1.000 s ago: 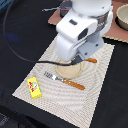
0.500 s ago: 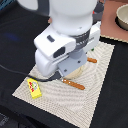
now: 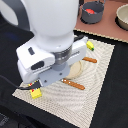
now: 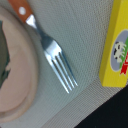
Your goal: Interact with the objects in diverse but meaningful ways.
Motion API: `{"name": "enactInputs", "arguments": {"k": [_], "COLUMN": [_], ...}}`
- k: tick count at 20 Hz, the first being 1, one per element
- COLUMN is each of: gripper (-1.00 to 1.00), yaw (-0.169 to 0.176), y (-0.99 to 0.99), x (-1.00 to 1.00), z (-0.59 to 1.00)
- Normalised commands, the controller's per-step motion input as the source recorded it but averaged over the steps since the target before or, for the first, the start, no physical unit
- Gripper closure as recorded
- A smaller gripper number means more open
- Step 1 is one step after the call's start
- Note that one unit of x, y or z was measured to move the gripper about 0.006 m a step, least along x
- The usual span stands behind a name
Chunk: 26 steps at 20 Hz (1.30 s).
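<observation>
The yellow rectangular box [image 3: 35, 93] with red marks lies on the woven mat [image 3: 100, 95] near its corner at the exterior view's left. In the wrist view the box [image 4: 116, 45] shows a small printed picture and lies beside the fork [image 4: 56, 59]. My gripper [image 3: 44, 82] hangs well above the mat, near the fork and the round tan plate [image 3: 78, 70]. The white hand hides its fingers, and the wrist view shows only part of a dark one at its left edge. A small yellow toy [image 3: 90, 46], perhaps the banana, lies at the mat's far edge. A red round piece [image 3: 90, 10] sits in a dark pot [image 3: 93, 16].
A wooden-handled utensil [image 3: 75, 84] lies on the near side of the plate and another [image 3: 90, 60] on the far side. A pale bowl [image 3: 123, 17] stands at the back on the exterior view's right. The arm hides much of the mat.
The arm has swung down and toward the exterior view's left, from the plate's far side to near the plate and fork, short of the yellow box. The box and utensils have not moved.
</observation>
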Motion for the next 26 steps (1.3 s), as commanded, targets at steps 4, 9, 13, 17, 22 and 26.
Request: {"name": "enactInputs", "arguments": {"k": [4, 9, 13, 17, 22, 26], "gripper": [-1.00, -1.00, -1.00, -1.00, 1.00, 1.00], "yaw": [-0.073, -0.065, -0.042, -0.018, -0.006, -0.001], "y": [-0.05, -0.07, -0.06, -0.05, -0.04, -0.02], "x": [-0.78, -0.69, -0.58, -0.38, -0.29, -0.18], "z": [-0.57, -0.41, -0.25, -0.07, -0.03, -0.02]}}
